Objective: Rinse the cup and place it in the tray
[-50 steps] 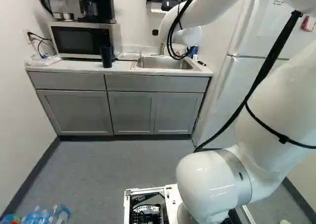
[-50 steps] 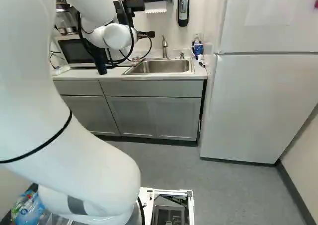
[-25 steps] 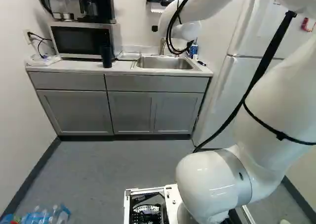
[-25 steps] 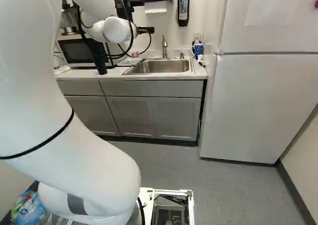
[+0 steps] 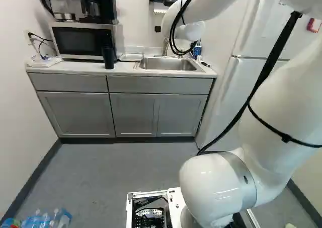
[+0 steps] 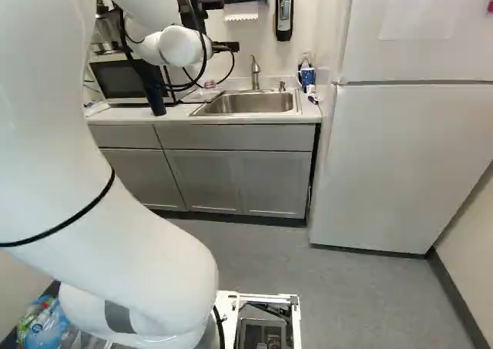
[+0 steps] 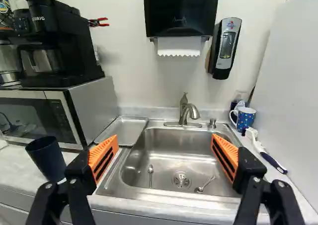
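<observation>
The black gripper (image 6: 225, 47) shows in part beyond the white wrist in the right base view, above the counter. Seen from the wrist, the gripper (image 7: 165, 150) stands open, orange pads wide apart, nothing between them, facing the sink. A dark blue tumbler (image 7: 47, 158) stands upright on the counter beside one finger, before the microwave; it also shows in the left base view. The metal tray (image 7: 122, 130) lies flat between microwave and sink (image 7: 171, 148). A blue dotted mug (image 7: 245, 118) stands at the sink's far side. The faucet (image 7: 187, 111) rises behind the basin.
Spoons (image 7: 150, 170) lie in the basin near the drain. A brush (image 7: 263, 150) lies beside the sink by the fridge (image 6: 408, 164). The microwave (image 5: 83, 41) carries a coffee maker (image 7: 57, 41). Paper towel and soap dispensers (image 7: 226, 46) hang above. Bottles (image 5: 40, 220) lie near the base.
The wrist and gripper have shifted slightly up and toward the left in the right base view, mostly in the earlier half second. The gripper has moved with them; the base has stayed.
</observation>
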Robot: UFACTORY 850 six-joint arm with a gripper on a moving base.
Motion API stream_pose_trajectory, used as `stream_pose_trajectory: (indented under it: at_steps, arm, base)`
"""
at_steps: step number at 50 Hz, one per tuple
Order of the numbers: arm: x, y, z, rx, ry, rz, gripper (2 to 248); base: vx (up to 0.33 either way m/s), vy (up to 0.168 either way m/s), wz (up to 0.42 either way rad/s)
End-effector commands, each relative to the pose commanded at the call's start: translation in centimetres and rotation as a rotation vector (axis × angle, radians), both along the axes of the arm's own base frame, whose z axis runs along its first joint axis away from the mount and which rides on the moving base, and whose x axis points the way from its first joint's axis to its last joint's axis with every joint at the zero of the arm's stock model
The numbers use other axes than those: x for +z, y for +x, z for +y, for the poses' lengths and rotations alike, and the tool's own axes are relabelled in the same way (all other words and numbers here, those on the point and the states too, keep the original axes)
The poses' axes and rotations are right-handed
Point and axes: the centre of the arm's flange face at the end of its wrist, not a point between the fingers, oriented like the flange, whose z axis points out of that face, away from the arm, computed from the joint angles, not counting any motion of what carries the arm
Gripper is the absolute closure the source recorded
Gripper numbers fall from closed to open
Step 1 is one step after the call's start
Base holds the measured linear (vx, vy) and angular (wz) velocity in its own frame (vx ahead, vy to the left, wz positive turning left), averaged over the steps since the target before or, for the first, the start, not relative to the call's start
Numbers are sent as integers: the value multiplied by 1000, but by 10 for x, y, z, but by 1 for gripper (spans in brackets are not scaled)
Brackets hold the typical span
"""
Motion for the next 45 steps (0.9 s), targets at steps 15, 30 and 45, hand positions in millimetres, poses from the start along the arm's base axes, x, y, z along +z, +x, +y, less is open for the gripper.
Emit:
stream_pose_trajectory:
  at_steps: [15, 30, 45]
  arm:
    - [0, 0, 0, 0, 0, 0, 3]
    - [0, 0, 0, 0, 0, 0, 3]
    - [0, 0, 0, 0, 0, 0, 3]
  base:
    - [9, -1, 27]
    - [22, 0, -4]
    - [107, -8, -11]
